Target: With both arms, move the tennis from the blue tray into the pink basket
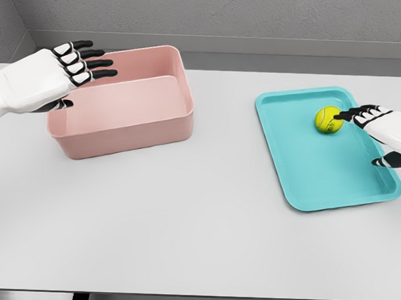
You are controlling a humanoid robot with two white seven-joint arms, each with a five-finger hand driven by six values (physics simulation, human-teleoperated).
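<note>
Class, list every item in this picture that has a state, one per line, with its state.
Yellow-green tennis ball: resting in the tray, ungrasped.
Turquoise plastic tray: flat on the table, holding the ball.
Pink plastic basket: upright, empty.
Left hand: open, over the basket's left rim.
Right hand: open, fingertips at the ball.

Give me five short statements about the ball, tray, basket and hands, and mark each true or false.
1. The tennis ball lies in the blue tray. True.
2. The pink basket holds a ball. False: nothing shows inside it.
3. The right hand has lifted the ball. False: its fingertips are only at the ball's side.
4. The left hand hovers over the basket's left end, fingers spread. True.
5. The tray sits left of the basket. False: right.
</note>
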